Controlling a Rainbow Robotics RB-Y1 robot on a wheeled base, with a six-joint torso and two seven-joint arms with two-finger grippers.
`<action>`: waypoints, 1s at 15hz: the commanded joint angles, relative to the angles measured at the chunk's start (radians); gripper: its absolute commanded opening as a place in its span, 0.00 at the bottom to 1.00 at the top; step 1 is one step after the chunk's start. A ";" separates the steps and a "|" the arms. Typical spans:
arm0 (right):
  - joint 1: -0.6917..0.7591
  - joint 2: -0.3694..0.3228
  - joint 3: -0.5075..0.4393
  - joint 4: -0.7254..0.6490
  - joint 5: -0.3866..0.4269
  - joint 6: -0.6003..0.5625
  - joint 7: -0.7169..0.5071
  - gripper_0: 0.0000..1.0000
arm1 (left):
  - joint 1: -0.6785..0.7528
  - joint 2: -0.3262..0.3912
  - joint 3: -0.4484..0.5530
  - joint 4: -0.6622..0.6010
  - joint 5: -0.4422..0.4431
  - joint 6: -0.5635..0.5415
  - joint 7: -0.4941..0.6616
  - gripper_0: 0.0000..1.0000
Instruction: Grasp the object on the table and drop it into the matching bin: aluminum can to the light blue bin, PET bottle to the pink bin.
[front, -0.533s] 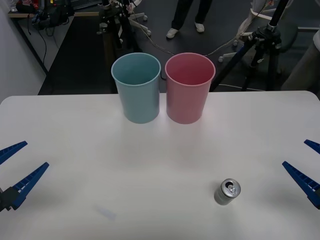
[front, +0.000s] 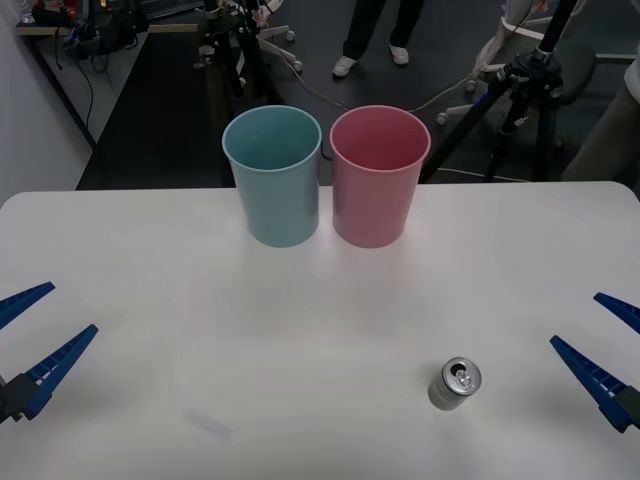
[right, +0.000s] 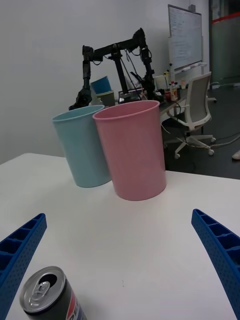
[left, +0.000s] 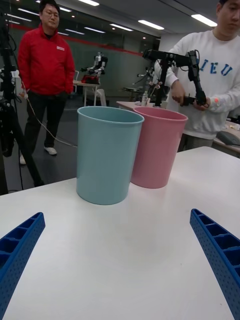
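From the front, a small silver-grey metal drink can (front: 455, 384) stands upright on the large white smooth counter (front: 150, 260), on the robot's right, well apart from both bins. At the far edge the tall tapered light blue plastic bin (front: 273, 175) and the same-shaped pink plastic bin (front: 379, 175) stand just beside each other. The right tool (front: 606, 342) hangs spread wide near the can, holding nothing; the left tool (front: 36, 332) waits wide at the left edge.

On the right wrist, the can (right: 47, 298) sits just beside one blue ribbed finger (right: 19, 252), not yet between the two.

Left wrist: both bins ahead, nothing held.

Nothing done yet, I'd say: grasp, carry and drop into light blue all remain.
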 joint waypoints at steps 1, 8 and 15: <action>0.033 0.000 0.015 0.000 0.001 -0.010 0.032 1.00 | 0.000 0.000 0.000 0.000 0.000 0.000 0.000 1.00; 0.061 -0.002 0.055 0.164 0.010 -0.112 0.296 1.00 | 0.000 0.000 0.000 0.000 0.000 0.000 0.000 1.00; 0.054 -0.006 0.113 0.356 0.010 -0.190 0.536 1.00 | 0.000 0.000 0.000 0.000 0.000 0.000 0.000 1.00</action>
